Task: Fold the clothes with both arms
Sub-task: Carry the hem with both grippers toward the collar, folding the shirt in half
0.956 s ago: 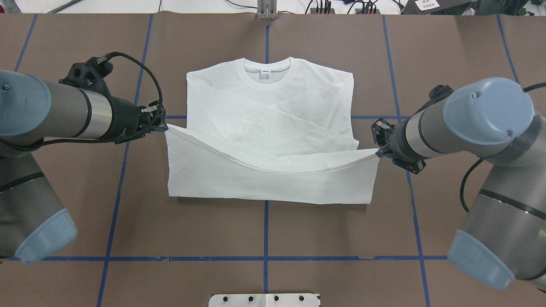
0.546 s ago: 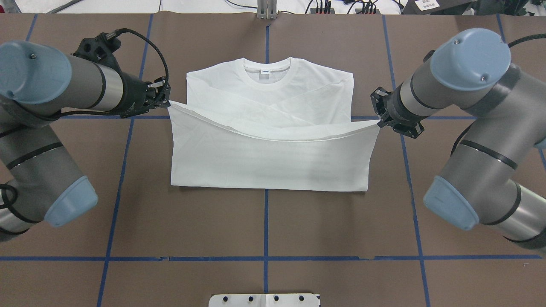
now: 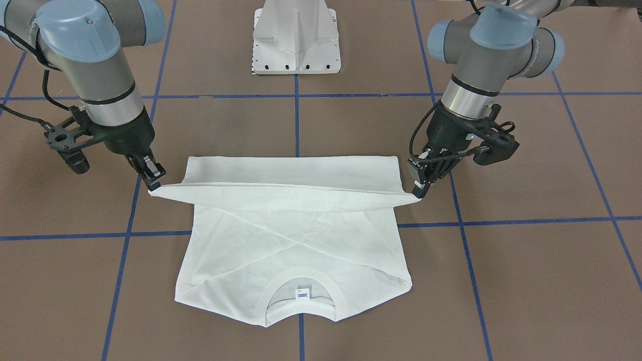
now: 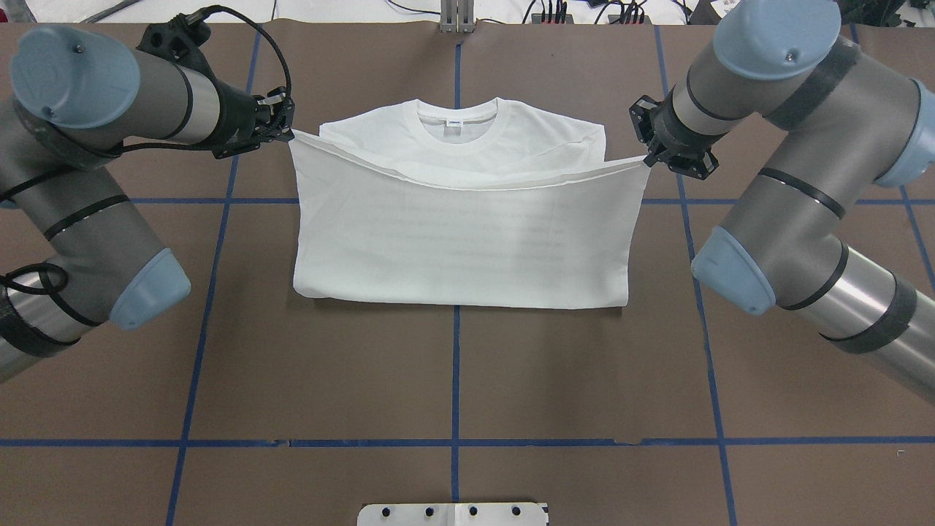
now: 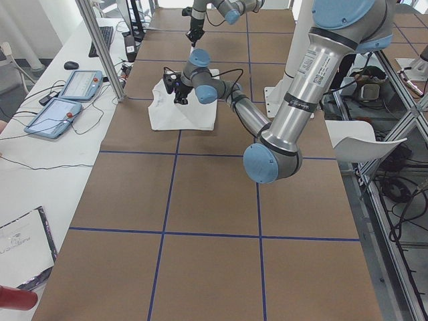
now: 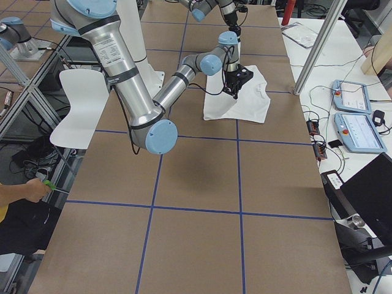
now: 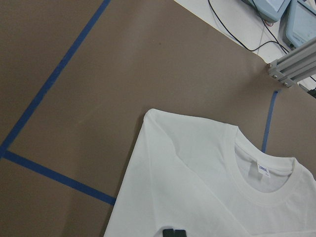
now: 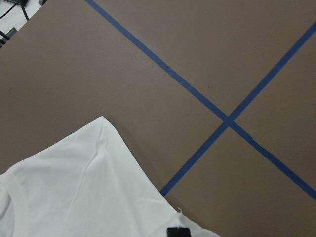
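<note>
The left gripper (image 4: 287, 132) and right gripper (image 4: 646, 159) each pinch a bottom corner of the shirt (image 4: 460, 248) on the table (image 4: 329, 380), so they should move together, level, and lay the edge by the collar (image 4: 459, 146).

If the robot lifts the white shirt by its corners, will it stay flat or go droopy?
Probably droopy: the T-shirt sags in the middle between the left claw and right claw. Probably light too, since two small corner pinches hold it up. It should fold easily; creases show near the collar.
</note>
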